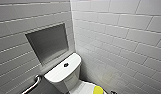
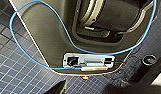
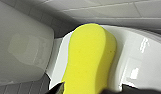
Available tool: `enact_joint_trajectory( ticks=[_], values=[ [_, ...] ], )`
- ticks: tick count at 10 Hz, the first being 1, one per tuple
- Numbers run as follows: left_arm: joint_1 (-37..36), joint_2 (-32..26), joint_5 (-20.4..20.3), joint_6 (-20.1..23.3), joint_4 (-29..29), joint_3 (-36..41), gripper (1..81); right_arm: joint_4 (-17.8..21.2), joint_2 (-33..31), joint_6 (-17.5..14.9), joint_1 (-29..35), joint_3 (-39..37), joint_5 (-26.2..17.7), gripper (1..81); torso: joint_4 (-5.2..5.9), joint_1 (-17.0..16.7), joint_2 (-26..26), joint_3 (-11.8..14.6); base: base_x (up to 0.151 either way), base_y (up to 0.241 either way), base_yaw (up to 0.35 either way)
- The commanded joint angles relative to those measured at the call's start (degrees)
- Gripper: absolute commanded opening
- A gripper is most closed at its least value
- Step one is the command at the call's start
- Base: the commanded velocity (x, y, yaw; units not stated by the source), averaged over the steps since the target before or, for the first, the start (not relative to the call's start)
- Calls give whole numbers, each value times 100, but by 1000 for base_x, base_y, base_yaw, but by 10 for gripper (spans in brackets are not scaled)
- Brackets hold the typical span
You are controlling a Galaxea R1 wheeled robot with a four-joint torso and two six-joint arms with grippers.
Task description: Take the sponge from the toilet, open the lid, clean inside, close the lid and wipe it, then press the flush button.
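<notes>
Right wrist view: sponge [image 3: 89, 57] on the lid [image 3: 143, 55]; right claw [image 3: 86, 89] grip cannot be told.

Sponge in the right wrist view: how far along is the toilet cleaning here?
Nothing is visibly done. In hand: the sponge lies on the lid, which looks closed, close before the right wrist camera; grip unconfirmed. That fits pickup or final wipe. Left either way: the flush button.

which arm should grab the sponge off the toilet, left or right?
Right, I'd judge. Its wrist view has the sponge close and centred, lying on the toilet. The left wrist view looks down at the dark floor tiles, so that arm would likely need a longer move.
</notes>
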Motion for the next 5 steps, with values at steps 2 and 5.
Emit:
enact_joint_trajectory(
  ticks=[2,5],
  values=[
    [176,0,459,-9,-24,25,811,-6,-88,79,607,22,-155,811,0,0,0,-404,0,0,0],
    [176,35,459,-9,-15,-1,811,-6,-395,211,809,373,-129,811,0,374,-573,-459,0,0,0]
  ],
)
